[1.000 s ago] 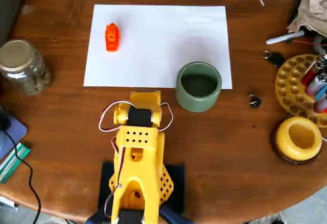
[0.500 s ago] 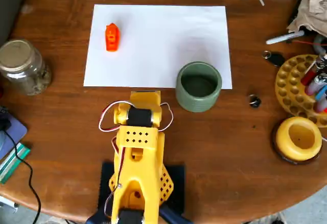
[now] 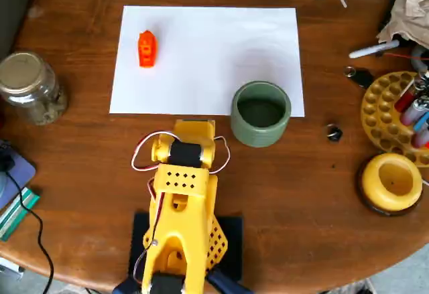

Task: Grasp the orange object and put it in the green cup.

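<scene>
My arm (image 3: pixel 179 200) sits folded at the lower centre of the overhead view, its head just short of the lower edge of the white sheet of paper (image 3: pixel 214 46) spread on the round wooden surface (image 3: pixel 281 187). The gripper is tucked under the arm's yellow body, so I cannot tell how far it is open or whether it has hold of anything.

The task looks barely begun. The orange object (image 3: pixel 147 49) lies alone on the paper in the upper left of the frame, well apart from me. The green cup (image 3: pixel 261 113) stands upright at the paper's lower right corner, just right of my arm's head, its dark inside apparently empty. Everything remains: the reach, the grasp, the carry and the drop.

Room for moving seems generous. The paper between object and cup is bare, giving a clear diagonal from upper left to centre right. The glass jar (image 3: pixel 30 88) stands at the left edge, off the paper and clear of that line, though a wide swing left could come near it. The yellow round holder (image 3: pixel 393 182), the pen tray (image 3: pixel 395 116) and loose clutter crowd the right edge, beyond the cup. The cup's closeness to my arm is, I judge, the tightest spot.
</scene>
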`<state>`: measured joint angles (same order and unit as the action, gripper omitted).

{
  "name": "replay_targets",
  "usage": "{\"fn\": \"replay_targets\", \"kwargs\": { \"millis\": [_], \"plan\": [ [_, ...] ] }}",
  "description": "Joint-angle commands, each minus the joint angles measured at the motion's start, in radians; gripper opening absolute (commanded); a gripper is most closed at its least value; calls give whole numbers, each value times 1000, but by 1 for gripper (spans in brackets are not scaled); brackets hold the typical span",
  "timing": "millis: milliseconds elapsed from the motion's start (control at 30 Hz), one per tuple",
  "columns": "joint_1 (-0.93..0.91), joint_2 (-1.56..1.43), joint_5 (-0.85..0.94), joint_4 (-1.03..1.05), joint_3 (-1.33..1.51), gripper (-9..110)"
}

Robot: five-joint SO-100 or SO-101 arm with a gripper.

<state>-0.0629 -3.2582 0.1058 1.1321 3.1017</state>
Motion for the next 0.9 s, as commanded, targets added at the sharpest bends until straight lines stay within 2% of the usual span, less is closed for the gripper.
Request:
{"fn": "replay_targets", "kwargs": {
  "millis": [0,100,267,367,500,567,733,867],
  "plan": [
    [49,-2,-5,-52,-3,0],
    [103,-2,-29,-181,-3,0],
    [130,-2,-408,-460,-3,0],
    [170,-3,-647,-551,-3,0],
    [233,26,-871,-660,-3,0],
    [255,156,-1020,-772,-3,0],
    [333,647,-1278,-1289,-18,0],
    [354,919,-1364,-1378,-112,0]
  ]
}}
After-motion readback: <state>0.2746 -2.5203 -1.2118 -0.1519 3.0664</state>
